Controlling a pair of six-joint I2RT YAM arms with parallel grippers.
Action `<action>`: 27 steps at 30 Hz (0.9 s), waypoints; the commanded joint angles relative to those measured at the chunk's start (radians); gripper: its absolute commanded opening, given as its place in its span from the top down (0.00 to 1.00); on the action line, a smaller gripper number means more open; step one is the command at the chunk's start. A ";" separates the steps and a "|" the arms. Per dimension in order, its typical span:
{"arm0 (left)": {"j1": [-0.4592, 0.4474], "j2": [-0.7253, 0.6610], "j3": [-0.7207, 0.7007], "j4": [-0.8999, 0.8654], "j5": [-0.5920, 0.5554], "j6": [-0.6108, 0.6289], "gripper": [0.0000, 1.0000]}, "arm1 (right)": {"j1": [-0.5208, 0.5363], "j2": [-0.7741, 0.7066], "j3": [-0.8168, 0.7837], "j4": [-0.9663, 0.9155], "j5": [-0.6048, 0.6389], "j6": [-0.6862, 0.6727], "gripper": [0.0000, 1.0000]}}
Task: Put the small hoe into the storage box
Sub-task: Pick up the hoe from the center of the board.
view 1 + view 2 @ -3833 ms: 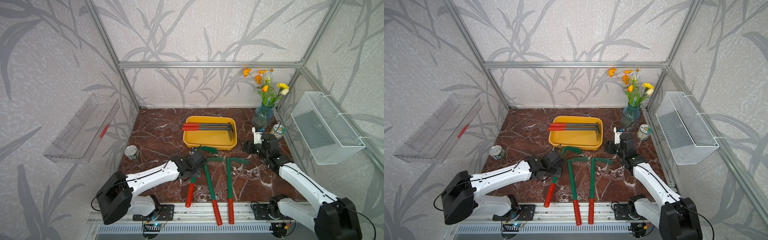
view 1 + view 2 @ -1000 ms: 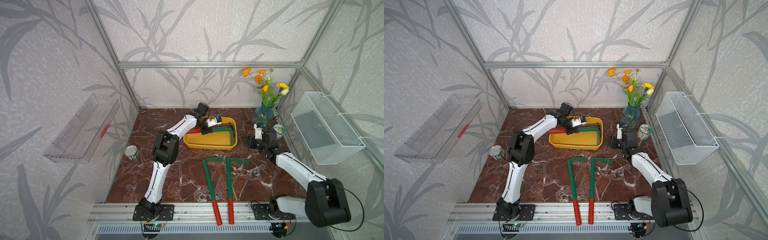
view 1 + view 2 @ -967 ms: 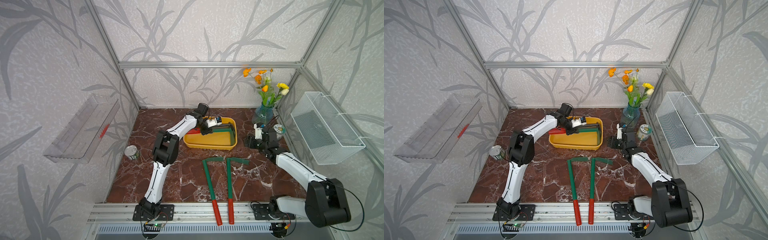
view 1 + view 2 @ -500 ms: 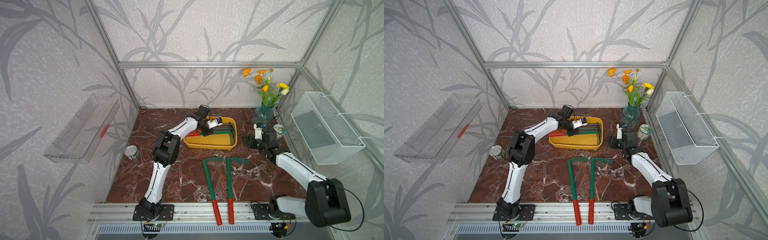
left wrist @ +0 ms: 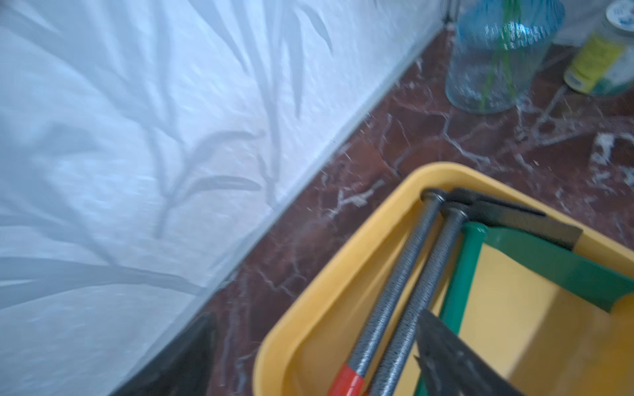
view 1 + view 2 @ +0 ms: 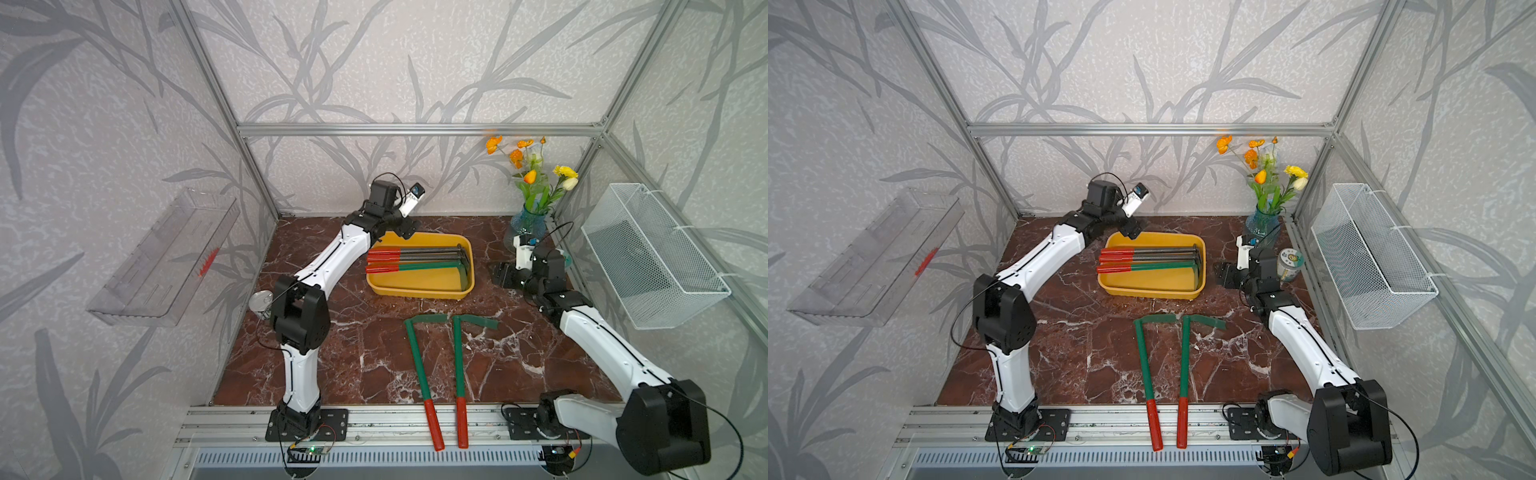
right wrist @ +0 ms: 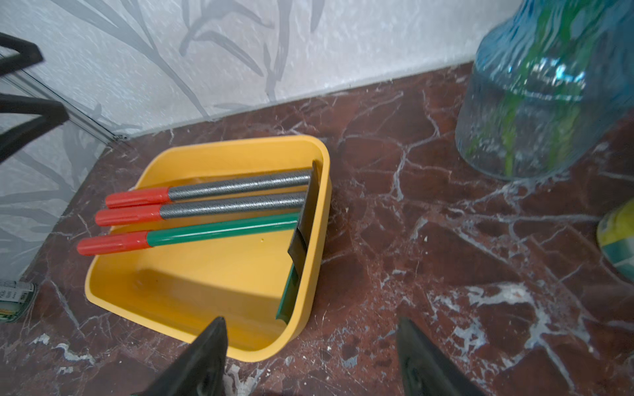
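The yellow storage box (image 6: 415, 293) stands at the back middle of the marble table. A small hoe (image 6: 424, 267) with a green shaft and red grip lies flat inside it, next to two grey-shafted hoes (image 6: 428, 252). Its green blade rests against the box's right wall (image 7: 291, 284). My left gripper (image 6: 409, 230) hangs open and empty above the box's back left corner. In the left wrist view its fingers (image 5: 456, 360) straddle that corner. My right gripper (image 6: 500, 276) stands open and empty, well above the table just right of the box (image 7: 113, 301).
Two long green hoes (image 6: 419, 365) (image 6: 458, 365) lie side by side in front of the box, red grips over the front rail. A blue glass vase (image 6: 528, 224) and a jar (image 6: 1289, 262) stand back right. A tin (image 6: 259, 299) sits left. A wire basket (image 6: 648, 257) and clear tray (image 6: 166, 257) hang on the side walls.
My left gripper has opened, let go of the green small hoe inside the box, and risen toward the box's back left corner. The right arm has moved slightly.
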 commanded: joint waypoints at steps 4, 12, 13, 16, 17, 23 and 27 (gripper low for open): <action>-0.012 -0.352 -0.286 0.045 -0.150 -0.460 0.00 | 0.054 -0.059 0.064 -0.089 -0.044 -0.037 0.24; -0.019 -0.694 -0.694 -0.099 -0.180 -0.846 0.00 | 0.124 -0.140 0.059 -0.184 -0.039 -0.050 0.24; -0.021 -0.721 -0.741 -0.116 -0.162 -0.900 0.00 | 0.134 -0.141 0.064 -0.200 -0.038 -0.048 0.24; -0.095 -0.797 -0.874 -0.109 -0.187 -1.107 0.00 | 0.169 -0.135 0.071 -0.234 -0.018 -0.047 0.24; -0.148 -0.808 -0.904 -0.121 -0.240 -1.174 0.00 | 0.183 -0.128 0.072 -0.244 -0.011 -0.049 0.24; -0.401 -0.782 -0.945 -0.230 -0.352 -1.437 0.00 | 0.298 -0.045 0.144 -0.376 -0.028 -0.112 0.27; -0.426 -0.930 -0.953 -0.356 -0.553 -1.455 0.00 | 0.484 -0.009 0.177 -0.486 0.112 -0.158 0.29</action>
